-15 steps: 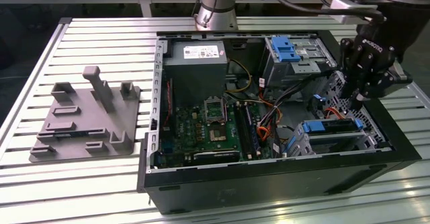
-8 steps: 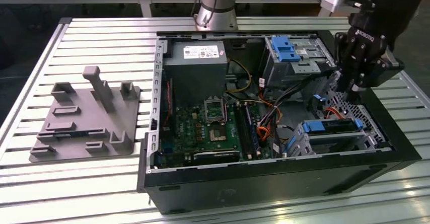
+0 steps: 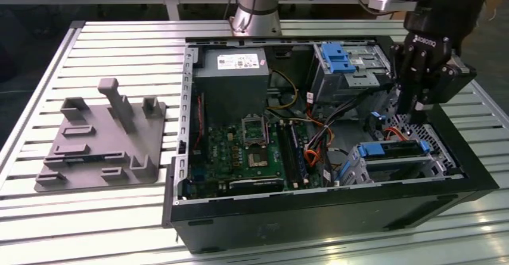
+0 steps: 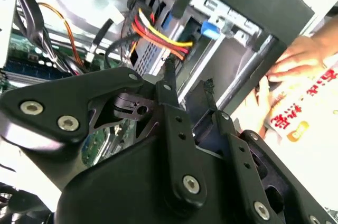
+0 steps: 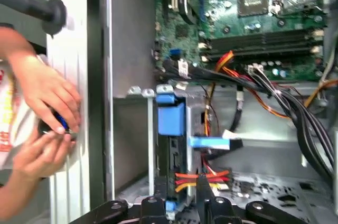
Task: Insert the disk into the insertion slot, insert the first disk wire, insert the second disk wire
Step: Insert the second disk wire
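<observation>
The disk (image 3: 394,150), silver in its blue carrier, lies inside the low silver insertion slot (image 3: 441,158) at the case's corner on the exterior view's right. In the first wrist view the disk (image 5: 171,121) shows edge-on, with a blue-tipped wire (image 5: 211,142) meeting its edge. A red, orange and yellow wire bundle (image 5: 203,175) runs to the disk a little further along. My black gripper (image 3: 420,105) hangs over this corner inside the case. In the second wrist view my gripper (image 4: 188,73) stands open with a narrow gap and nothing between its fingertips (image 4: 169,64), just under the coloured wire bundle (image 4: 161,34).
A taller grey cage with a blue latch (image 3: 338,56) stands behind the slot. The green motherboard (image 3: 247,152) covers part of the case floor. A grey fixture (image 3: 104,140) lies on the slatted table at the exterior view's left. A person's hands (image 5: 47,102) work just outside the case wall.
</observation>
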Motion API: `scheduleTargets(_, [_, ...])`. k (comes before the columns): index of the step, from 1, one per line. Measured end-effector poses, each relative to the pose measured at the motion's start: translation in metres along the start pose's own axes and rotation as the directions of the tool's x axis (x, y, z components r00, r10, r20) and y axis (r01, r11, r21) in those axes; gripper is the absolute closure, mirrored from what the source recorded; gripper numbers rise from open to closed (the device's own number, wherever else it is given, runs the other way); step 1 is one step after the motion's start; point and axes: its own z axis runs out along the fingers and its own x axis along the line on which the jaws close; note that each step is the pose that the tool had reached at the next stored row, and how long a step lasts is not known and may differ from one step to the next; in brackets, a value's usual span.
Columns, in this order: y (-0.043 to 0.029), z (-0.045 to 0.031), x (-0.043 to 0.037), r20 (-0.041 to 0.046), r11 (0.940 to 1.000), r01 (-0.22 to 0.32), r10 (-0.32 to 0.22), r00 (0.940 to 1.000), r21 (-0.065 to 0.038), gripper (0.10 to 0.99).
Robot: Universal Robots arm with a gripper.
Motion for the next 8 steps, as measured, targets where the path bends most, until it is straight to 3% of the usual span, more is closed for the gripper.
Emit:
scheduleTargets(2, [0.0052, -0.0008, -0.0018, -0.0048, 1.0, -0.003, 0.003, 1.0, 0.008, 0.729])
scheduleTargets(8, [0.0184, -0.0036, -0.0082, -0.0071, 0.9994, -0.014, 0.014, 0.9999, 0.033, 0.729])
